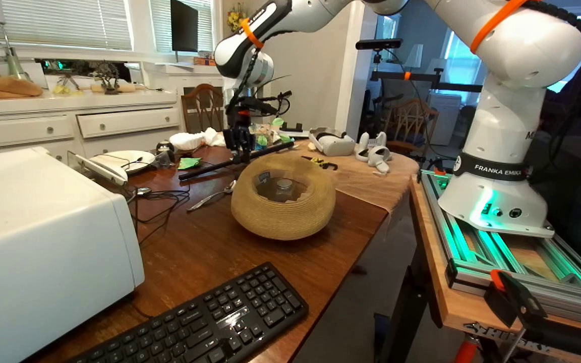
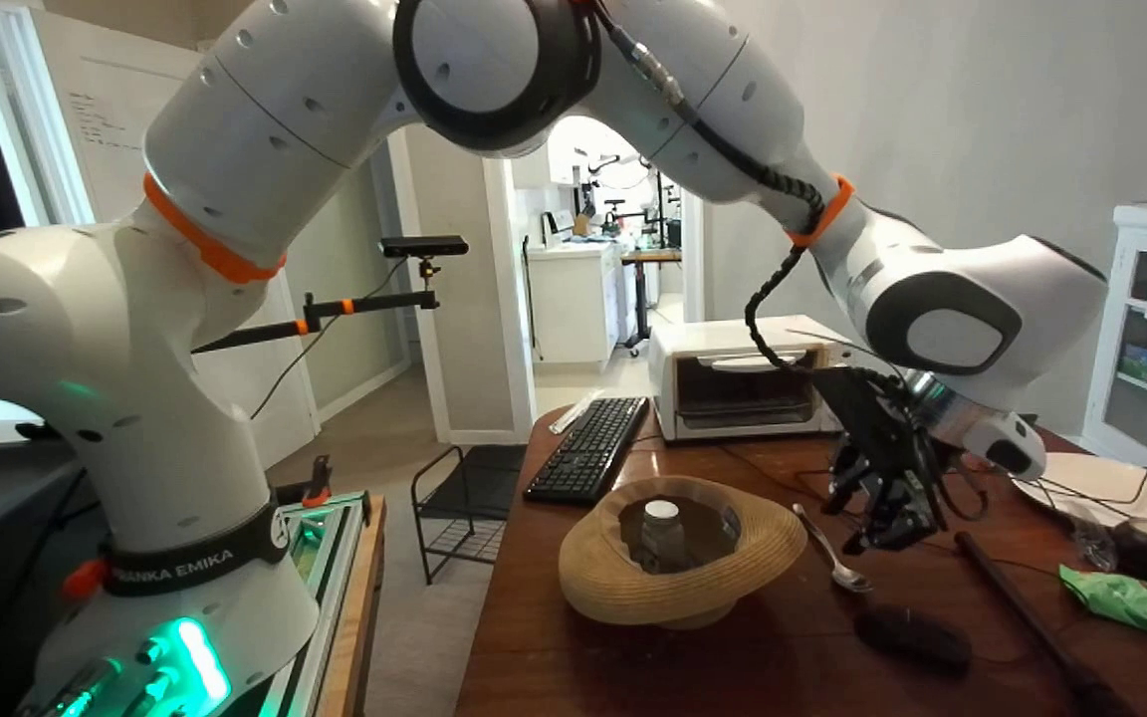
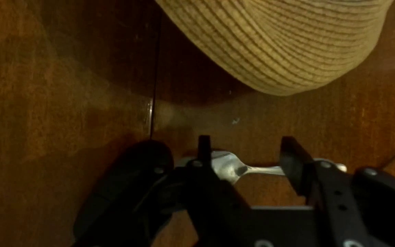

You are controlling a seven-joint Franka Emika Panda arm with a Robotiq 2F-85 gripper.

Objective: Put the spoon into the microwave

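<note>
A silver spoon lies on the brown table beside the straw hat; it also shows in an exterior view. In the wrist view the spoon lies below my fingers, its bowl near the left finger and its handle passing under the right finger. My gripper is open and empty, above the spoon and pointing down; it also shows in both exterior views. The white microwave stands on the table; an exterior view shows its front with a dark window and white handle. Whether its door is fully shut I cannot tell.
The straw hat lies upturned with a bottle in it, close to the spoon. A black rounded object and a long black rod lie nearby. A keyboard, loose cables and a plate are also on the table.
</note>
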